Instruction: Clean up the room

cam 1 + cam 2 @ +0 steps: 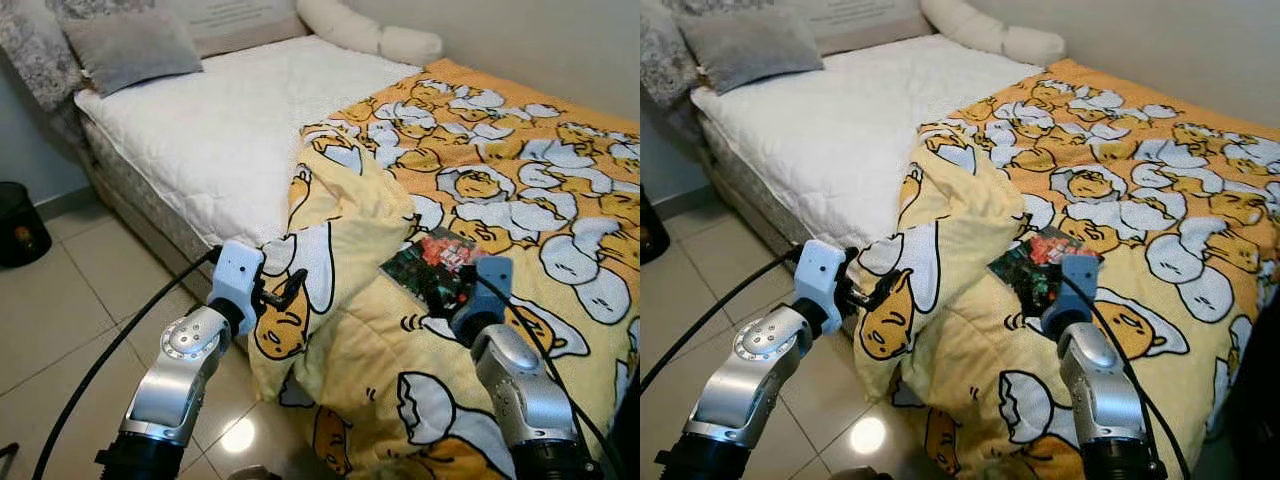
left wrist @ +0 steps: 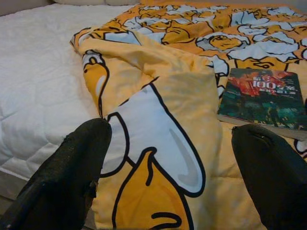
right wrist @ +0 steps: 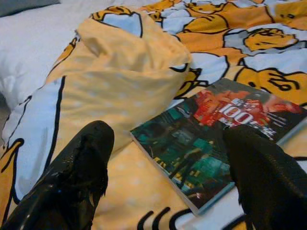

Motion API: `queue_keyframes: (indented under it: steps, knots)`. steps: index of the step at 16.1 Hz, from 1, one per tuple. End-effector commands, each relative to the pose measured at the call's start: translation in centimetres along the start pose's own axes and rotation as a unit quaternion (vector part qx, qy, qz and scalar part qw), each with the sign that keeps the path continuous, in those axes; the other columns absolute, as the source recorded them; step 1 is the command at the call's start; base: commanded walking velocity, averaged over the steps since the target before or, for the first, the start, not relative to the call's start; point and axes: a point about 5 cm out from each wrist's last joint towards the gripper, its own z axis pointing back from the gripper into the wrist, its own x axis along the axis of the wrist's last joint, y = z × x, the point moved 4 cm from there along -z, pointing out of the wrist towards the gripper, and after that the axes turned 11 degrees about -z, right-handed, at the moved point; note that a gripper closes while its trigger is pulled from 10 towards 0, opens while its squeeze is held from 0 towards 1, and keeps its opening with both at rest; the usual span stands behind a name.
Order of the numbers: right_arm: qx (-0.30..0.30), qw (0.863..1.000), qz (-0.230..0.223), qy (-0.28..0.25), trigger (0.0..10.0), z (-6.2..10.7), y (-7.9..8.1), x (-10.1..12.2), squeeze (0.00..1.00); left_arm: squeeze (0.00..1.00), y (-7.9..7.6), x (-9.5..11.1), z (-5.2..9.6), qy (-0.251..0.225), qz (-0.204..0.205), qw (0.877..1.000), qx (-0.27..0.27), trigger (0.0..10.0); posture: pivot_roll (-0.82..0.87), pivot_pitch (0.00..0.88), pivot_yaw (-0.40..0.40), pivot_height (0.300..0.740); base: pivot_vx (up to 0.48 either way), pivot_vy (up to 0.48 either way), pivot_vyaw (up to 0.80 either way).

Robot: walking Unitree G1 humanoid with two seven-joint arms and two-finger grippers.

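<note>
Here, both open: left pincer [image 1: 283, 290] at blanket [image 1: 360, 330], right pincer [image 3: 168, 167] over "100" book [image 3: 216, 139].

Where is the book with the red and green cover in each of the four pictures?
Left eye view: book lies on the yellow blanket, right of the folded-back hump.
Right eye view: same place, just above the right gripper.
Left wrist view: at right edge.
Right wrist view: centre, between the black fingers.
Shared landmark: the blanket's hump.

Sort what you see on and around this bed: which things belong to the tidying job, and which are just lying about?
Job:
book
yellow blanket
right gripper, jaws open
left gripper, jaws open

Lying about:
grey pillow
white bolster
black bin
</note>
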Motion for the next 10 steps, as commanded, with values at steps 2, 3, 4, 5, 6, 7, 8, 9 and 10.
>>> queue_keyframes:
  steps: [2, 3, 4, 5, 6, 7, 8, 9, 10]
  knots:
    - [-0.004, 1.000, -0.022, -0.005, 10.0, 0.24, -0.51, 0.17, 1.00, 0.28, 0.01, 0.17, 0.00, 0.000, -0.003, 1.000, -0.002, 10.0, 0.04, 0.000, -0.013, 0.740, 0.000, 0.000, 0.00]
    - [-0.002, 0.999, -0.035, -0.006, 10.0, 0.30, -0.43, 0.14, 1.00, 0.28, -0.01, 0.16, 0.01, 0.001, -0.003, 1.000, -0.003, 10.0, 0.04, 0.000, -0.013, 0.740, 0.000, 0.000, 0.00]
    - [-0.001, 0.999, -0.036, -0.004, 10.0, 0.32, -0.40, 0.09, 1.00, 0.28, -0.04, 0.15, 0.01, 0.001, -0.003, 1.000, -0.004, 10.0, 0.03, 0.000, -0.008, 0.740, 0.000, 0.000, 0.00]
    - [-0.002, 0.999, -0.034, -0.002, 10.0, 0.37, -0.43, 0.00, 1.00, 0.28, -0.13, 0.11, 0.02, 0.002, -0.003, 1.000, -0.006, 10.0, 0.03, 0.000, -0.007, 0.740, 0.000, 0.000, 0.00]
    - [-0.004, 1.000, -0.031, -0.001, 10.0, 0.43, -0.48, -0.05, 1.00, 0.28, -0.21, 0.09, 0.01, 0.002, -0.003, 1.000, -0.008, 10.0, 0.03, 0.000, -0.007, 0.740, 0.000, 0.000, 0.00]
    - [-0.006, 1.000, -0.029, -0.001, 10.0, 0.48, -0.55, -0.06, 1.00, 0.28, -0.22, 0.10, -0.03, 0.002, -0.003, 1.000, -0.008, 10.0, 0.03, 0.000, -0.007, 0.740, 0.000, 0.000, 0.00]
    - [-0.006, 1.000, -0.031, -0.002, 10.0, 0.52, -0.59, -0.07, 1.00, 0.28, -0.11, 0.12, -0.06, 0.001, -0.001, 1.000, -0.003, 10.0, 0.03, 0.000, -0.008, 0.740, 0.000, 0.000, 0.00]
    - [-0.006, 0.999, -0.032, -0.002, 10.0, 0.55, -0.61, -0.08, 1.00, 0.27, 0.00, 0.10, -0.06, 0.001, 0.003, 1.000, 0.003, 10.0, 0.03, 0.000, -0.009, 0.740, 0.000, 0.000, 0.00]
    - [-0.003, 0.999, -0.038, -0.003, 10.0, 0.61, -0.51, -0.07, 1.00, 0.19, 0.34, 0.04, -0.06, 0.002, 0.009, 1.000, 0.016, 10.0, 0.03, 0.000, -0.009, 0.740, 0.000, 0.000, 0.00]
